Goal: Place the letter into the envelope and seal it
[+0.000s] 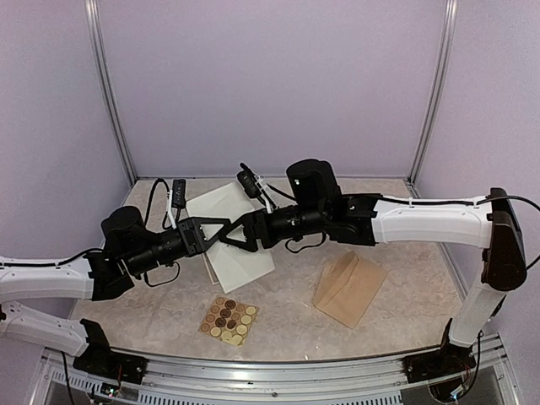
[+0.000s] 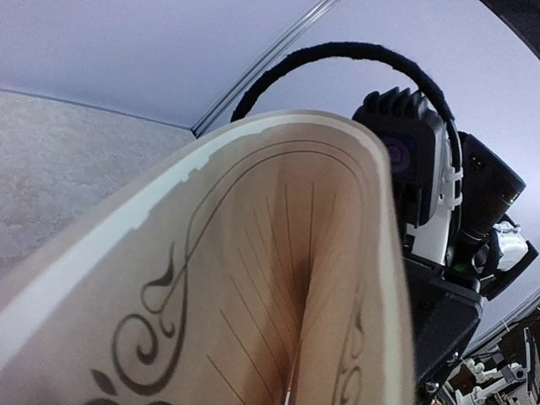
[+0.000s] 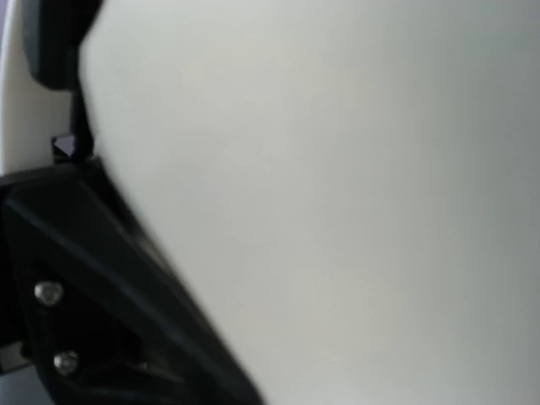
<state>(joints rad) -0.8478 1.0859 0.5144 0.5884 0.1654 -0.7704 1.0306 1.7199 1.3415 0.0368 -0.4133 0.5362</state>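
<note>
The letter (image 1: 239,253) is bent into a fold, white back outward, and leans up off the table between the two arms. In the left wrist view its bordered, ruled face (image 2: 253,278) curves in to a pinched crease at the bottom centre and hides my fingers. My left gripper (image 1: 221,229) is shut on the letter's near edge. My right gripper (image 1: 239,234) faces it from the right, jaws apart. The letter's white back (image 3: 337,186) fills the right wrist view beside one black finger (image 3: 110,287). The tan envelope (image 1: 349,288) lies flat to the right, untouched.
A small tan sheet of round stickers (image 1: 229,319) lies near the front edge, below the grippers. The right arm's wrist and camera (image 2: 422,169) hang close behind the letter. Purple walls with metal posts (image 1: 110,93) close in the table.
</note>
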